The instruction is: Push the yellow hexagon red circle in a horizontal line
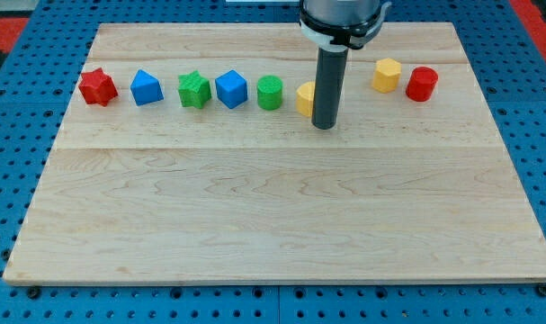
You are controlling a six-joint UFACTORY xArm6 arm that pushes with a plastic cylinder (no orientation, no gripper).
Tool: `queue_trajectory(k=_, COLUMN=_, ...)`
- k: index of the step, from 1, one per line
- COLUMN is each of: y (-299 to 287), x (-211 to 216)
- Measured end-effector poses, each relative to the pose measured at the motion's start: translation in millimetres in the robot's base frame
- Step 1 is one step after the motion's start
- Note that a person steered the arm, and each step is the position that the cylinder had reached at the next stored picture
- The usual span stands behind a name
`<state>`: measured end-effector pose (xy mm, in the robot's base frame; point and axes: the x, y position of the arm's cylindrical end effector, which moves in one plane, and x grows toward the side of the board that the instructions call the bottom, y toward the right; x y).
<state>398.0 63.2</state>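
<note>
tip: my tip [324,126] is down on the wooden board [273,216]; a bare rod, holding nothing.
beside tip: a yellow block [305,98], half hidden, shape unclear, touches the rod's left side.
yellow hexagon: [387,75] toward the view's upper right.
red circle: [422,84] just right of the hexagon, a little lower.
rest of row: red star [97,87], blue block [147,87], green star [193,90], blue cube [230,89], green circle [270,93].

We place eight blocks in one row along the far part of the board [255,225]. From left: red star [98,86], blue block [147,87], green star [194,90], blue cube [230,89], green cylinder [270,93], a yellow block [305,98] partly hidden behind the rod, then yellow hexagon [387,75] and red circle [422,84], just beside each other. My tip [324,126] rests just right of the hidden block.
</note>
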Motion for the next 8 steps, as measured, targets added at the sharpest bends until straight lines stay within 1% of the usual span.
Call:
queue_trajectory(k=2, y=0.4, x=-22.0)
queue_trajectory(k=3, y=21.7, x=0.2)
queue_trajectory(k=4, y=74.4, x=19.8)
queue_trajectory(k=5, y=111.7, x=27.1)
queue_trajectory(k=6, y=118.6, x=27.1)
queue_trajectory(k=7, y=118.6, x=17.5)
queue_trajectory(k=8, y=116.6, x=-21.8)
